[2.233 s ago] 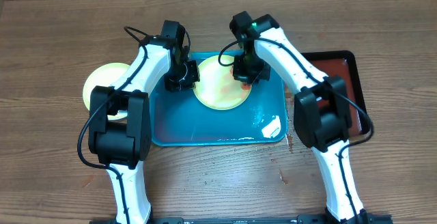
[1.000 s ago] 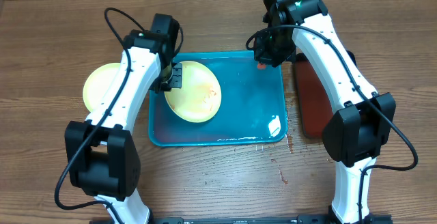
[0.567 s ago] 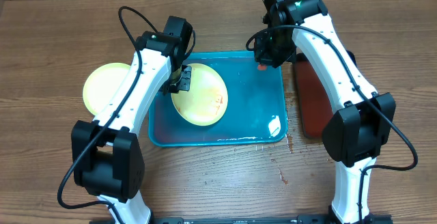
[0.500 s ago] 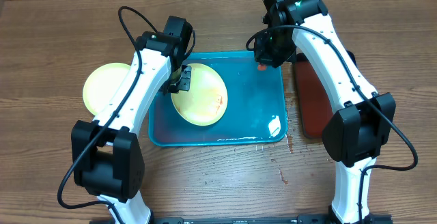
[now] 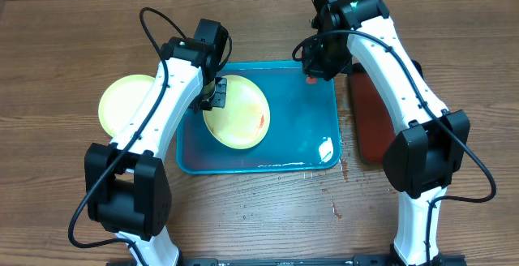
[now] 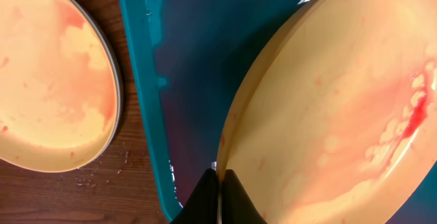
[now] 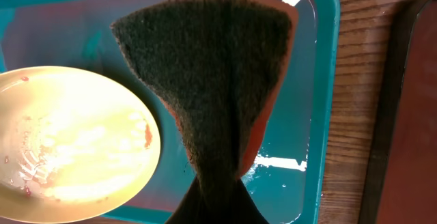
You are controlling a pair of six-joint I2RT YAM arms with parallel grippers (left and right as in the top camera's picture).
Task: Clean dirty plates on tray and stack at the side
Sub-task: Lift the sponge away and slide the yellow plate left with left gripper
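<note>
My left gripper [image 5: 216, 96] is shut on the rim of a pale yellow-green plate [image 5: 239, 116] and holds it tilted over the left half of the teal tray [image 5: 308, 148]. In the left wrist view the fingertips [image 6: 210, 186] pinch the plate's edge, and the plate [image 6: 328, 115] carries a red streak and pink smears. A second yellow-green plate [image 5: 126, 104] lies on the table left of the tray, pink-stained in the left wrist view [image 6: 48, 80]. My right gripper [image 5: 315, 65] is shut on a dark scouring sponge [image 7: 212, 74] with an orange backing, above the tray's back right corner. The pale blue-white plate is not in view.
A dark red-brown, black-rimmed tray [image 5: 369, 116] lies right of the teal tray, partly under my right arm. The teal tray floor is wet, with glare near its front right [image 5: 324, 148]. Bare wood table [image 5: 259, 209] lies in front.
The right gripper lifted the sponge off the plate to the tray's back right corner. The left gripper carried the plate leftward, then slightly back right. Nothing has moved in the last half second.
</note>
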